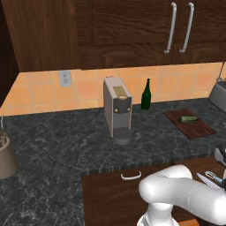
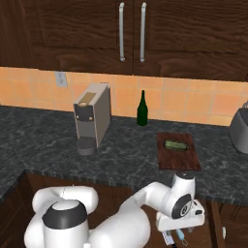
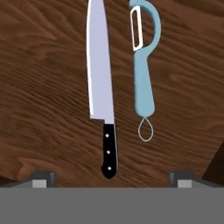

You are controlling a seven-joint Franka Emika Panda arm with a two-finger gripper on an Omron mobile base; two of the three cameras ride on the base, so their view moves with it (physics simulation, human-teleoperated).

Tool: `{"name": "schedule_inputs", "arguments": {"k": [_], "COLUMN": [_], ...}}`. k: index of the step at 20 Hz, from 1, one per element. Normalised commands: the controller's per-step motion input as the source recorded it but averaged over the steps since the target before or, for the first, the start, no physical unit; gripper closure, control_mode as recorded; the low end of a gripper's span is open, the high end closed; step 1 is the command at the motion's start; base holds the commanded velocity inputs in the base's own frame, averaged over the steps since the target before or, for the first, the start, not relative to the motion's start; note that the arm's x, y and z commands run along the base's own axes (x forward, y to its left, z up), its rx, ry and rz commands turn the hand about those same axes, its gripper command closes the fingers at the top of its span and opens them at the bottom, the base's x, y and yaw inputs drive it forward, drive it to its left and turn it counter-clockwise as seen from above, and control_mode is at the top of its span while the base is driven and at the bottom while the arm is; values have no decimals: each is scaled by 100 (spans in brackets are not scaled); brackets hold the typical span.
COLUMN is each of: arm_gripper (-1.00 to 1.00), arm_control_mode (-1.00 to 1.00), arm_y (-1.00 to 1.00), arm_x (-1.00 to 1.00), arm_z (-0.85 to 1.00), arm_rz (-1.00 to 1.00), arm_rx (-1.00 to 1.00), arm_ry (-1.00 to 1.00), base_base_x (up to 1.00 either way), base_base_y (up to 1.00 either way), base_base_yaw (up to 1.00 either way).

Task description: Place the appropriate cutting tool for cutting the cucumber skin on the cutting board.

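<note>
End effector (image 3: 112,177) spread wide, nothing held. Peeler (image 3: 143,74) seen ahead and slightly right on a wooden surface (image 3: 43,87), just beside the knife (image 3: 101,87). Fingers should be centred over the teal handle, clear of the knife. Cutting board (image 2: 178,151) carries the cucumber (image 2: 176,145).

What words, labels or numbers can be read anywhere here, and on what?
None can be read.
Coffee machine: a tan panel on top, no lettering legible.
Bottle: plain dark green, no label.
Peeler and knife: no markings; the knife handle shows just three rivets.
Wall outlet: no text.
</note>
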Motion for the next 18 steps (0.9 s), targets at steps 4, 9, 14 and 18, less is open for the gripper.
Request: {"name": "schedule_inputs", "arguments": {"k": [4, 9, 14, 18], "arm_gripper": [-100, -100, -100, -100], "arm_control_mode": [-100, -100, -100, -100], "arm_y": [-9, -7, -7, -1], "arm_x": [42, 36, 28, 19], "arm_z": [-45, -45, -22, -31], "arm_rz": [3, 0, 1, 1], "arm_rx": [0, 4, 15, 13], "arm_ry": [-2, 0, 0, 0], "base_base_x": [0, 0, 0, 0], "base_base_y": [0, 0, 0, 0], "base_base_yaw": [0, 0, 0, 0]}}
